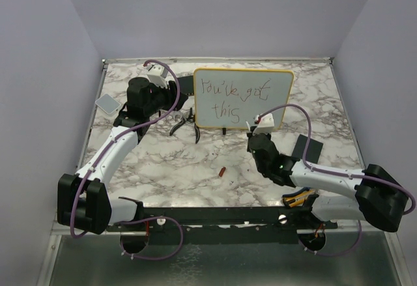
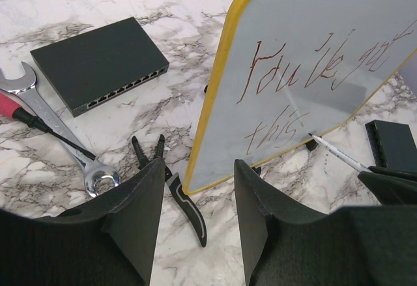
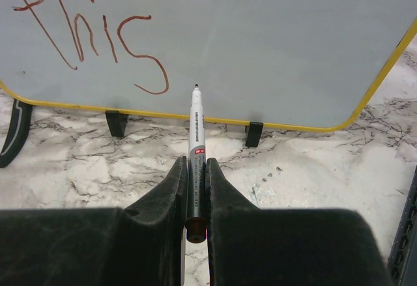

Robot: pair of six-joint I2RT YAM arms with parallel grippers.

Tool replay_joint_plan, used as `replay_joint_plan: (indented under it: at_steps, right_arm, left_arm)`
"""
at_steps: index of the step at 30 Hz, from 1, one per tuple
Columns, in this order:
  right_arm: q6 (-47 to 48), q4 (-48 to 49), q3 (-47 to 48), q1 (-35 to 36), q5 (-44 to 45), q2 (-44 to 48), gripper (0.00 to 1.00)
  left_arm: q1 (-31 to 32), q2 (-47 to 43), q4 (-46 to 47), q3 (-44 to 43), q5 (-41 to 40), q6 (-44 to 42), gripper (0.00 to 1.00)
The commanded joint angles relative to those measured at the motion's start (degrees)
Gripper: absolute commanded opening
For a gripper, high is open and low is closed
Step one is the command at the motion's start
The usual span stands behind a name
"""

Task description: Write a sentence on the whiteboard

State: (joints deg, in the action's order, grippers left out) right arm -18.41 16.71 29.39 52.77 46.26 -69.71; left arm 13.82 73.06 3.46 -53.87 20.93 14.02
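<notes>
The whiteboard (image 1: 242, 97) stood upright on its small black feet toward the far edge of the tabletop (image 1: 195, 182), about midway along it. Its long axis ran left to right and its written face was turned to the near edge. The sentence (image 1: 227, 93) ran the same way in two lines, "You've got" over "this".

My right gripper (image 3: 197, 169) was closed tight on a marker (image 3: 196, 126), whose tip pointed straight at the board's lower part, just right of the "s". I could not tell whether the tip touched. From that wrist only "this" showed, and the upper line was cut off.

My left gripper (image 2: 199, 169) hung about half open with nothing between its fingers, just beside the board's left edge. Pliers (image 2: 172, 182) lay below it. Further left lay a wrench (image 2: 91, 170), a red-handled screwdriver (image 2: 6, 103) across it, and a flat black box (image 2: 98, 61). A small red piece (image 1: 222, 171) lay near the tabletop's middle.
</notes>
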Motion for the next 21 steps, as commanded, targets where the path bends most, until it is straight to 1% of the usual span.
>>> replay_joint_plan:
  at_steps: [1, 16, 18, 21]
  right_arm:
    - [-0.35, 1.91, -0.24, -0.74, 1.17, -1.83, 0.01]
    - [1.23, 5.24, 0.01, -1.27, 1.91, -4.99, 0.01]
    - [1.38, 4.87, 0.18, -1.26, 1.59, -4.49, 0.01]
    - [1.29, 2.47, 0.32, -1.23, -0.04, -1.29, 0.01]
  left_arm:
    - [-0.42, -1.78, 0.22, 0.69, -1.01, -0.22, 0.48]
    - [-0.45, -1.73, 0.23, 0.69, -1.07, -0.25, 0.48]
    - [-0.45, -1.82, 0.23, 0.74, -1.07, -0.28, 0.48]
    - [-0.41, -1.87, 0.23, 0.78, -1.19, -0.23, 0.48]
